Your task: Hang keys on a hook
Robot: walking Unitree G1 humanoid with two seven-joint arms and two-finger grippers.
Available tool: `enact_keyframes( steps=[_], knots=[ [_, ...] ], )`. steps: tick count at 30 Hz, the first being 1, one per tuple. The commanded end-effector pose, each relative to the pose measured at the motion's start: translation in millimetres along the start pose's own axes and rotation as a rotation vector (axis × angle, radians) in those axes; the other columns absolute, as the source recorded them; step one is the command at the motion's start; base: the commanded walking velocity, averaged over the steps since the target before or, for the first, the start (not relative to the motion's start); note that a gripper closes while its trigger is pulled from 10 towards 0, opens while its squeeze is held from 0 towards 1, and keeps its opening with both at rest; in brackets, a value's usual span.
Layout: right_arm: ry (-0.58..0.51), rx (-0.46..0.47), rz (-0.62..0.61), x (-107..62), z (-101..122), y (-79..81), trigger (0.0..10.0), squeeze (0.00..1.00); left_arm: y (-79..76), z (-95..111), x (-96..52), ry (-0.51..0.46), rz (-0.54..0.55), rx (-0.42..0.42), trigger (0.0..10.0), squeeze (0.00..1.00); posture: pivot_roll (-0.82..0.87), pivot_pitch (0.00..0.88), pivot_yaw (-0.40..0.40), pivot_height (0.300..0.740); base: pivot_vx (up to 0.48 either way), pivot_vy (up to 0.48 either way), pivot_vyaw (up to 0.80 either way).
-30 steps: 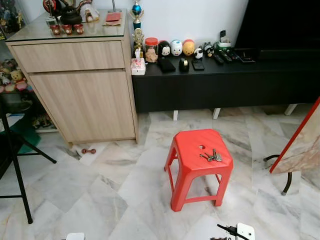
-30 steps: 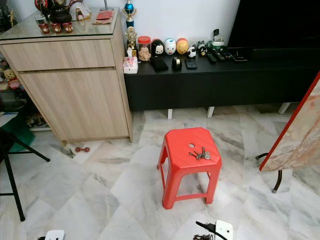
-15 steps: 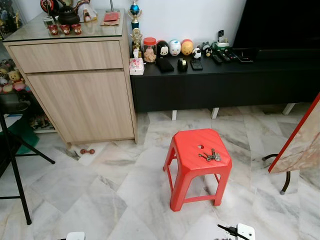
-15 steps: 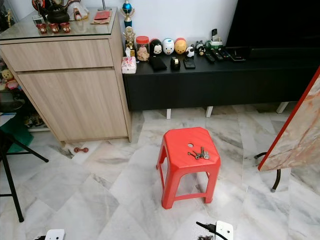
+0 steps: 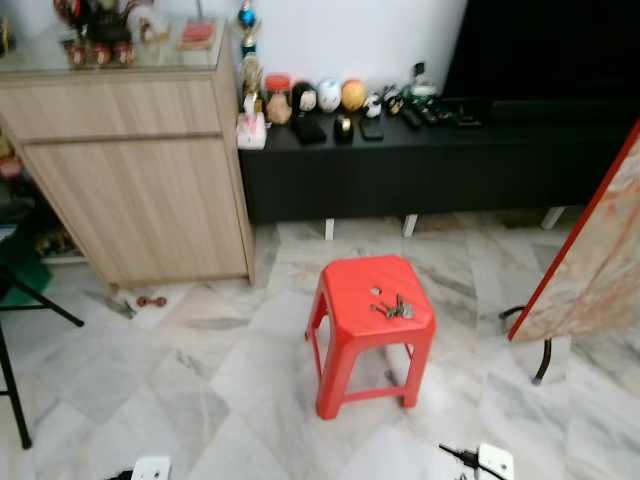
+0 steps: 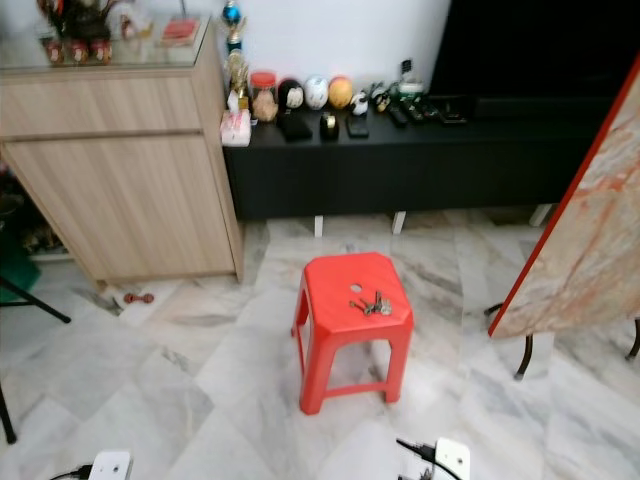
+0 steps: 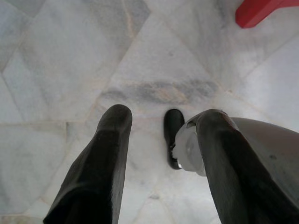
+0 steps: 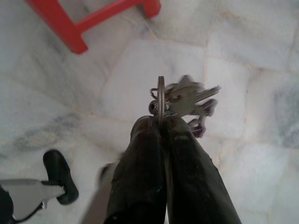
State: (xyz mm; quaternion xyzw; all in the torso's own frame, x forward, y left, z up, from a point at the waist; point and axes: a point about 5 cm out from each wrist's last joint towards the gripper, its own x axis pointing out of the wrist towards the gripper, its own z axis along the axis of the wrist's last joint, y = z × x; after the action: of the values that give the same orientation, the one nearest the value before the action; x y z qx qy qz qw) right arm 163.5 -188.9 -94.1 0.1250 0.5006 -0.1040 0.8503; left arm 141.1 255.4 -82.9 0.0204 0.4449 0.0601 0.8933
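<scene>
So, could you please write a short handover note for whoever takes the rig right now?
Right claw: shut on a key bunch by its ring, low over the marble floor.
Left claw: open, holding nothing, also low.
A second set of keys lies on the red stool ahead.
Done: one bunch is picked up.
Left: find a hook and hang the bunch; I can make out no hook.

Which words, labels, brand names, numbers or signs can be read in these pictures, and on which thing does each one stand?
None can be read.
The jars and figures on the black console: any print is too small and blurred.
The red item on the wooden cabinet: too blurred.
The keys held by the right gripper: no legible marks.
The red stool: no text seen.
</scene>
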Motion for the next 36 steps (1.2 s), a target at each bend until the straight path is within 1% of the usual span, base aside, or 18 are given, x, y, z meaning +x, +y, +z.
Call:
enact_keyframes(
  steps=[1,6,8,13,16,26,32,36],
  knots=[
    [-0.008,0.007,-0.024,-0.9,1.6,-9.2,10.0,0.0,-6.5,-1.5,1.0,0.015,-0.025,0.008,10.0,0.0,0.09,0.019,-0.043,0.74,0.0,-0.465,0.0],
    [-0.011,0.012,-0.027,-0.9,2.4,-10.0,10.0,0.0,-7.1,-1.1,1.2,0.015,-0.027,0.006,10.0,0.0,0.08,0.02,-0.044,0.74,0.0,-0.465,0.0],
    [-0.012,0.045,-0.028,-0.9,2.0,-9.9,10.0,0.0,-7.4,-1.1,1.3,0.016,-0.029,0.006,10.0,0.0,0.08,0.021,-0.046,0.74,0.0,-0.465,0.0],
    [-0.011,0.056,-0.028,-1.0,1.4,-9.8,10.0,0.0,-7.3,-1.5,1.1,0.017,-0.03,0.005,10.0,0.0,0.09,0.018,-0.049,0.74,0.0,-0.465,0.0],
    [-0.016,0.082,-0.019,-0.9,0.8,-8.7,10.0,0.0,-6.9,-1.6,1.1,0.017,-0.029,0.004,10.0,0.0,0.09,0.012,-0.047,0.74,0.0,-0.466,0.0],
    [-0.025,0.086,-0.011,-0.9,1.2,-7.7,10.0,0.0,-6.8,-1.4,1.1,0.018,-0.033,0.014,10.0,0.0,0.08,0.0,-0.043,0.74,0.0,-0.458,0.0],
    [-0.027,0.084,-0.012,-0.9,1.9,-8.2,10.0,0.0,-7.5,-1.5,1.3,0.022,-0.03,0.007,10.0,0.0,0.09,0.0,-0.045,0.74,0.0,0.0,0.0],
    [-0.048,0.112,-0.007,-0.8,4.5,-7.2,10.0,0.0,-7.7,0.2,2.0,0.019,-0.026,0.005,10.0,0.0,0.09,0.0,-0.046,0.74,0.0,0.0,0.0]
  ],
)
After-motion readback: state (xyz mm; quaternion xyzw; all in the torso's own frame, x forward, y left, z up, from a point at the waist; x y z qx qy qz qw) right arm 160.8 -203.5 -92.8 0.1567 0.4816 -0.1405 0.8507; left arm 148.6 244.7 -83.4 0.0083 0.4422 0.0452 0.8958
